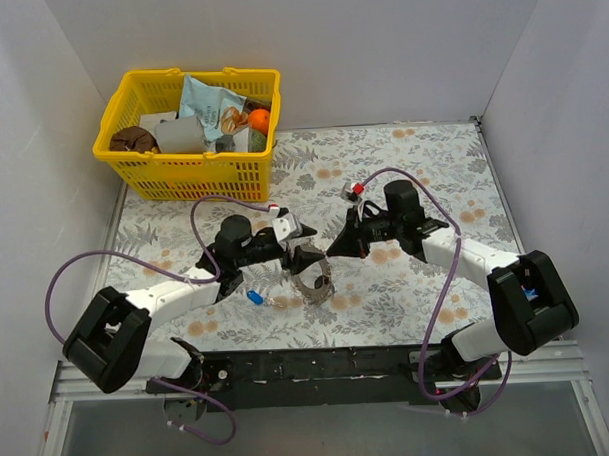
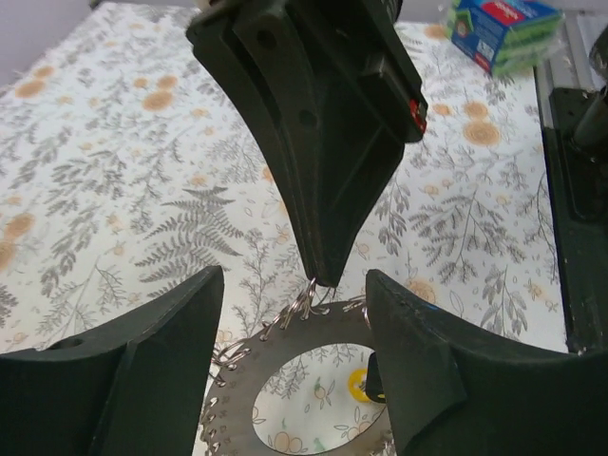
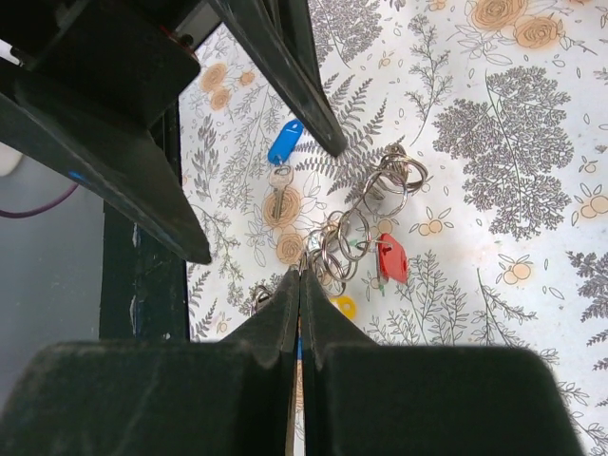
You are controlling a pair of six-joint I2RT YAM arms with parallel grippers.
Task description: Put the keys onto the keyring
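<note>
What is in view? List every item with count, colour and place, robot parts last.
basket: one, yellow, far left of the table.
goods: several, mixed colours, in the basket.
cloth: one, grey and orange floral, covering the table.
keyring: one, silver, scalloped rim hung with small rings, between the grippers.
blue key: one, blue cap, on the cloth, left of the keyring and apart from it.
red key: one, red cap, beside the rings; attachment unclear.
tag: one, yellow, small, by the keyring.
pack: one, blue and green, far end of the left wrist view.
left gripper: one, black, open, fingers either side of the keyring.
right gripper: one, black, shut, tip at the rings.
</note>
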